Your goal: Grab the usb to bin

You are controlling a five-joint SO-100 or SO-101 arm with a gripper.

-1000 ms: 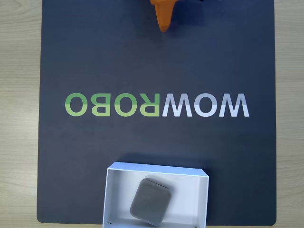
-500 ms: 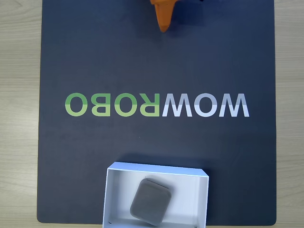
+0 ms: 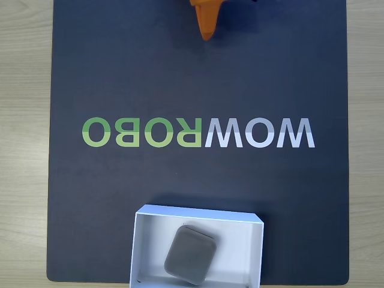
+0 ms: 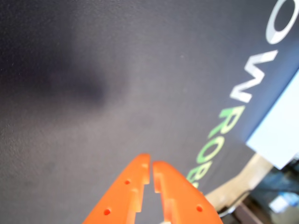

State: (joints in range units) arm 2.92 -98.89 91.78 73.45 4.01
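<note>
Nothing has moved since a second ago: the gray usb [image 3: 191,255] lies inside the white bin [image 3: 144,240], looks done. Orange tool [image 4: 151,168], well clear of the bin, is pressed together, empty.

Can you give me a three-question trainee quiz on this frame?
1. True or false: the usb lies inside the bin.
2. In the wrist view, the orange hand is: A) wide open, B) shut with nothing between its fingers, C) shut on the block.
3. In the fixed view, what lies between the hand and the bin on the dark mat?

Key: 1. True. 2. B. 3. The upside-down WOWROBO lettering.
</note>
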